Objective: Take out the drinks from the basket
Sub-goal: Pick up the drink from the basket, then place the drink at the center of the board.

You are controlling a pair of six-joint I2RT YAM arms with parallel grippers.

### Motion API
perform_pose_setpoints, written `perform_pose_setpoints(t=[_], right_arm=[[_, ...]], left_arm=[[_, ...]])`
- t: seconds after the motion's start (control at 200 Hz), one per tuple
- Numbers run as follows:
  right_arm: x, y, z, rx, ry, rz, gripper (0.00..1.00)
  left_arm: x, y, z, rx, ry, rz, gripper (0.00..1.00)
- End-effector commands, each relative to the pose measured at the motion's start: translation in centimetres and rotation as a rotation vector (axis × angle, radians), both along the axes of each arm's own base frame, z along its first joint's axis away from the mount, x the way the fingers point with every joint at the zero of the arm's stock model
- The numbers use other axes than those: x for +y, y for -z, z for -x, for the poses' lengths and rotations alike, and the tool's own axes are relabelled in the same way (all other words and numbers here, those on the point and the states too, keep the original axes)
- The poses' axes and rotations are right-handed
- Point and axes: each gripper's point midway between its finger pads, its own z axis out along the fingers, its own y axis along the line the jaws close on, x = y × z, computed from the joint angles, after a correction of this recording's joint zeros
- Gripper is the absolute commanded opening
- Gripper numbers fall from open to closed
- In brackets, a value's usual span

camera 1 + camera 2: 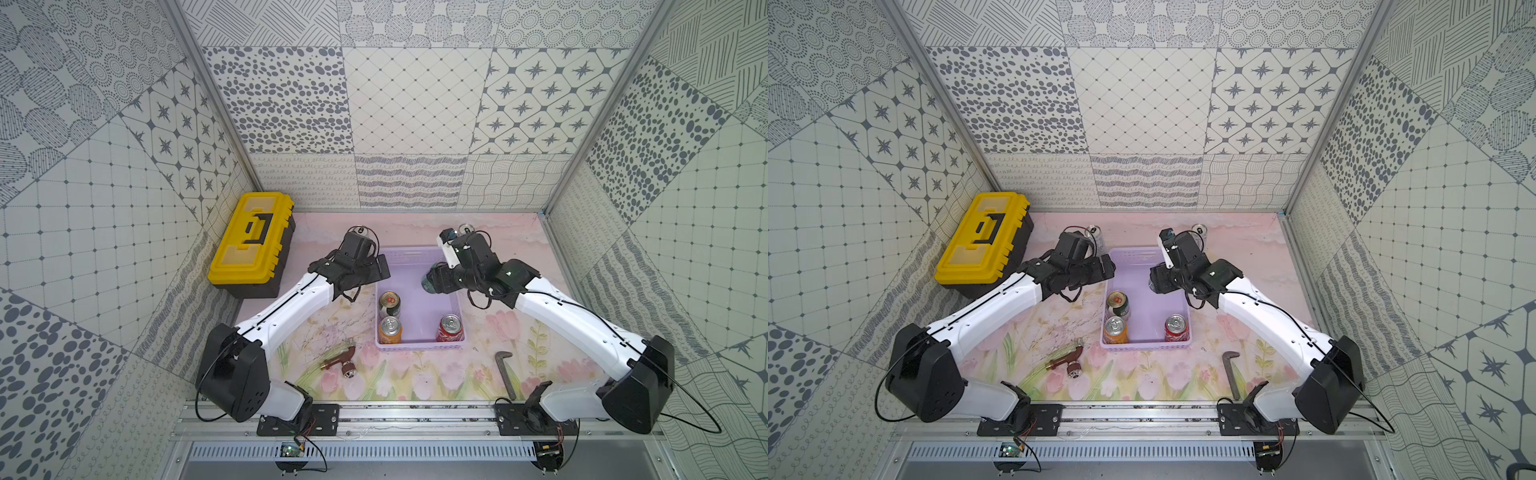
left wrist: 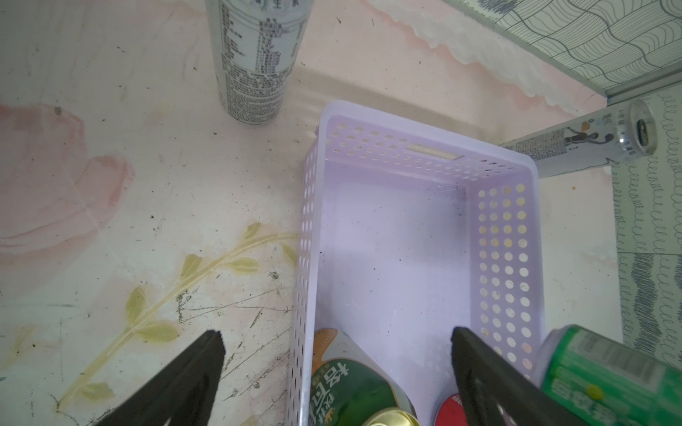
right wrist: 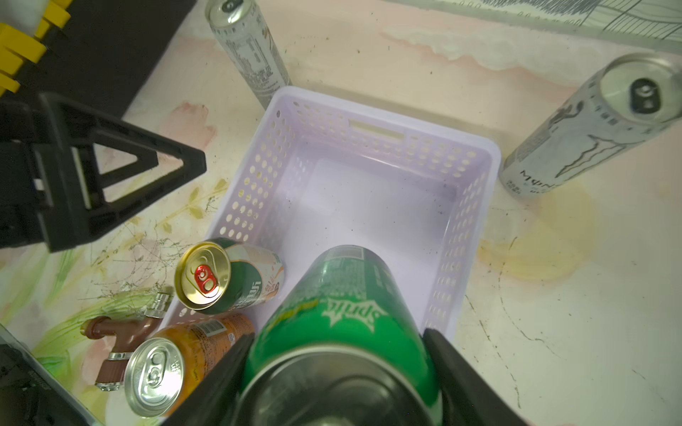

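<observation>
We see the flowered counter point(image 1: 415, 386) bearing everything, with the yellow and black toolbox point(image 1: 249, 245) at its far left corner. The lavender basket point(image 1: 419, 347) sits in the middle between the two arms. The left gripper point(image 2: 336, 332) hangs over the basket's left wall with its jaws wide apart and nothing between them. The right gripper point(image 3: 339, 333) is clamped on the green can point(image 3: 343, 280), which we find tipped off upright above the basket's right half. Two tall white-silver cans stand on the counter just beyond the basket, one past its far left corner point(image 3: 251, 55) and one past its far right corner point(image 3: 583, 129). Three drinks are in the basket: the dark green-and-white can point(image 1: 389, 303) against the left wall, the orange can point(image 1: 390, 330) in the near left corner just beside it, and the red can point(image 1: 450, 328) in the near right corner. On the near counter lie a wrench point(image 1: 505, 374) to the right and a brown tap point(image 1: 338, 359) to the left.
</observation>
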Motion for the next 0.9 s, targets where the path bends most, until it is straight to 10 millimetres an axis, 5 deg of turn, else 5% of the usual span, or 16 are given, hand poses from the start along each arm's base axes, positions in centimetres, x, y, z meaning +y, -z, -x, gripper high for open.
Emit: perform_pose_setpoints(t=[0.0,0.17,0.37,0.65,0.89], right_arm=[[-3.1,-4.8,-2.7,-0.13,0.139,-0.072,0.53],[-8.4,-4.3,-5.8,-0.133,0.324,-0.059,0.51],[-12.0,-0.3,-9.4,-0.046,0.435,-0.031,0.51],[-11.1,5.5,-12.4,0.081,0.402,0.011,0.5],[-11.0,7.7,-12.3,0.123,0.404,0.038,0.5]], left_arm=[[-0.6,-0.8,-0.5,-0.032,0.009,0.034,1.0],[-0.6,-0.6,-0.5,-0.035,0.009,0.033,1.0],[-0.5,-0.5,-0.5,-0.037,0.013,0.027,1.0],[-0.7,-0.6,-0.6,-0.033,0.02,0.026,1.0],[-0.6,-0.5,-0.5,-0.032,0.02,0.024,1.0]])
